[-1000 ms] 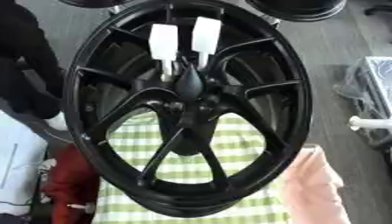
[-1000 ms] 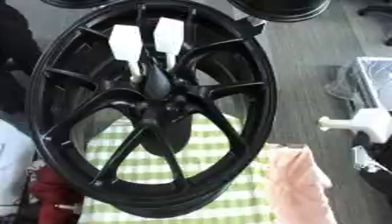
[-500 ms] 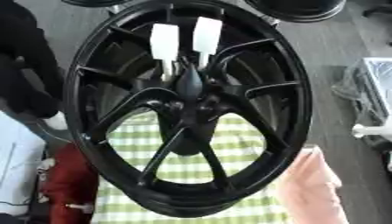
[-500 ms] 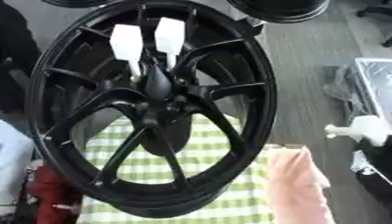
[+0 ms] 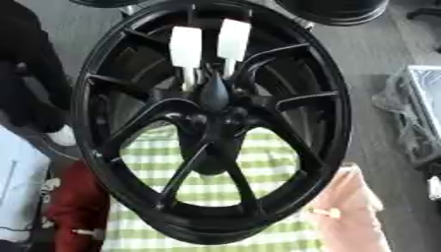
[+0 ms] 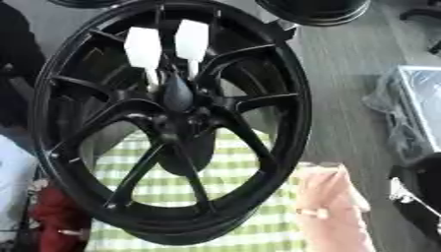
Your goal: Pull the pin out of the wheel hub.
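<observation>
Nearest the camera, a green-and-white checked cloth (image 5: pixel 258 172) shows through the gaps between the spokes. To its right lies a pale pink cloth (image 6: pixel 331 211); to its left sits a dark red bundle (image 5: pixel 73 206) beside something light blue (image 5: pixel 17 182).

Over all this stands the black wheel (image 5: pixel 211 118), filling most of the view and blocking much of what lies behind it. Its spokes meet at the hub (image 5: pixel 215 106) in the middle. Two white tabs (image 5: pixel 209 44) stand side by side just above the hub, on thin stems that run down toward it; whether either is the pin cannot be told.

Only part of one of the robot's hands shows, at the lower right edge, so their state cannot be told.

Farther off, a dark-clothed figure (image 5: pixel 30 83) stands at the left edge, a clear plastic-wrapped thing (image 6: pixel 413 113) lies at the right on grey floor (image 6: pixel 340 74), and another black wheel (image 5: pixel 331 10) shows at the top.
</observation>
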